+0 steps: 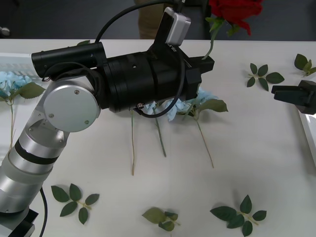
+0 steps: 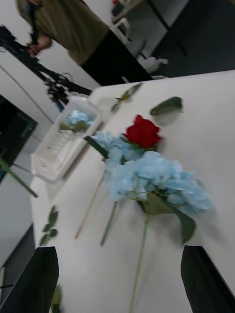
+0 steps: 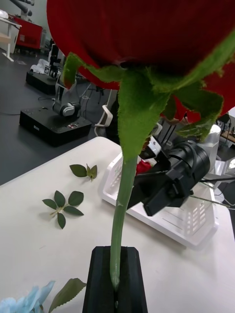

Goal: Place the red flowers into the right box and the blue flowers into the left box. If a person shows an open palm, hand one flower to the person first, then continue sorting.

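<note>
Table [image 1: 256,148]: blue flowers [image 1: 197,101] and one red rose [image 2: 142,131] lying mid-table, right box [image 3: 196,222] at my right. Left gripper [image 1: 207,63] pinches a rose [image 1: 236,12] stem upright; right gripper [image 1: 281,93] spread, moving. I'd carry it low over that box before releasing.

The left arm [image 1: 133,79] hides the heads of the blue flowers [image 1: 197,101] beneath it, and the top edge cuts off the held red rose [image 1: 236,12].
</note>
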